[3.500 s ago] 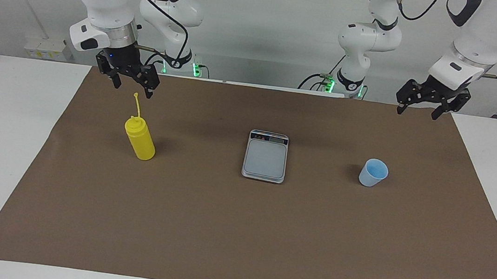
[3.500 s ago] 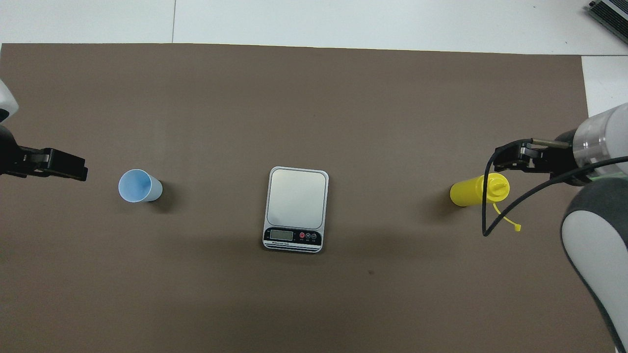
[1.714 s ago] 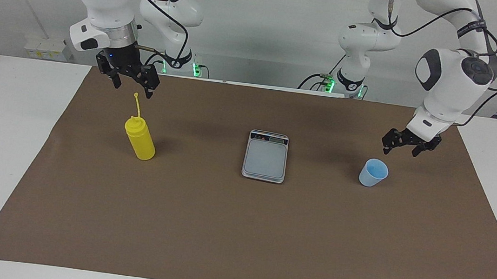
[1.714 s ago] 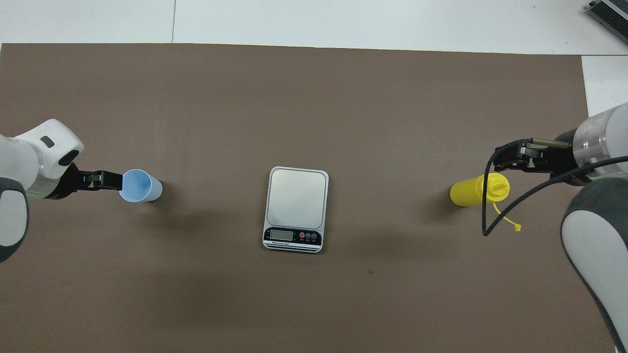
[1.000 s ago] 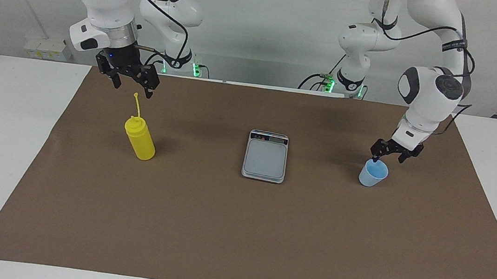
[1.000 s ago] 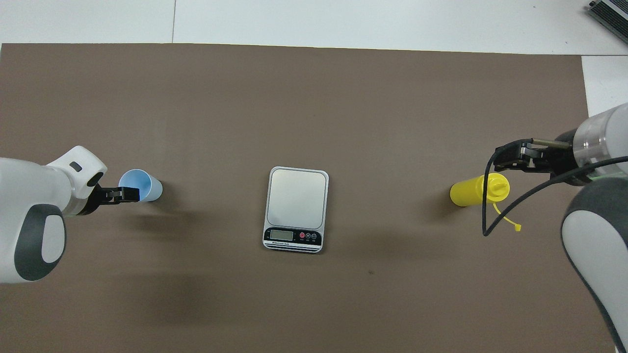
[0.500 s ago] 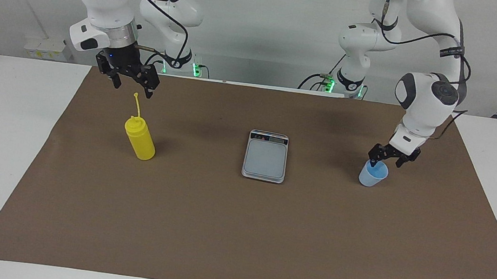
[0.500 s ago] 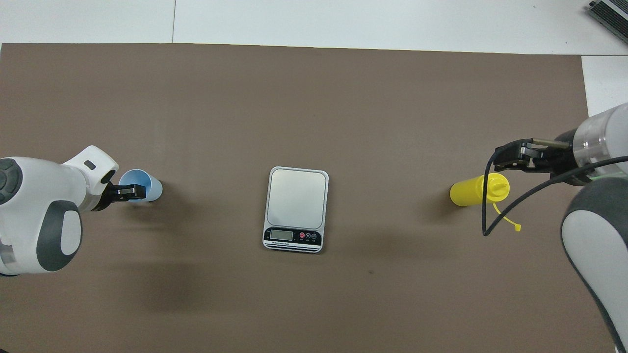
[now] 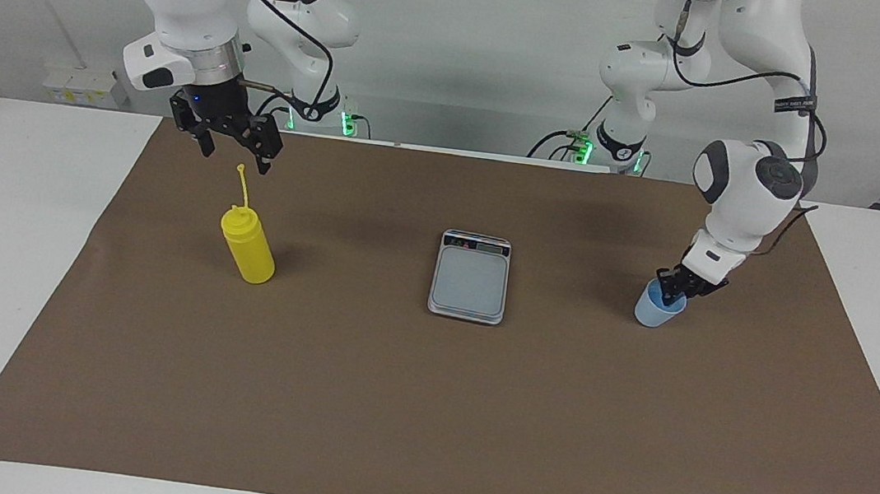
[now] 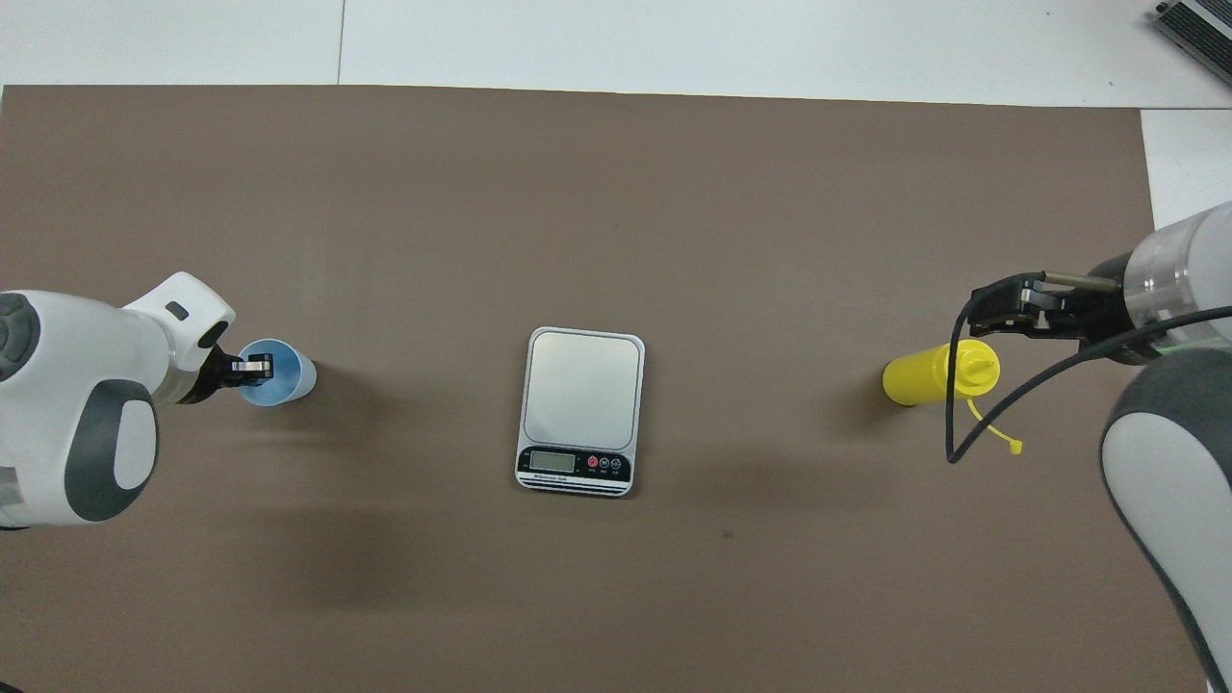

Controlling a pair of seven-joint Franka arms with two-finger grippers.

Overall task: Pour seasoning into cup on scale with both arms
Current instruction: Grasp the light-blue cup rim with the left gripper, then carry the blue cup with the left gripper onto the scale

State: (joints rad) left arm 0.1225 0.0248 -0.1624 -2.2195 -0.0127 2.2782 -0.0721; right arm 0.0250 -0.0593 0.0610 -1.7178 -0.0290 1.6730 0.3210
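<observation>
While two white arms work over the worktop, its brown mat carries three things in a row: one yellow squeeze bottle at the right arm's end, one silver scale midway, one light blue cup at the left arm's end. The left gripper has its jaws clenched on the cup's rim. The right gripper hangs with jaws released above the bottle. A pale wall backs the arms.

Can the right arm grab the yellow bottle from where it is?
Probably yes. The right gripper hangs open above the brown mat, just nearer the robots than the yellow squeeze bottle. The bottle stands upright with nothing around it, so only its raised cap strap might brush the fingers.
</observation>
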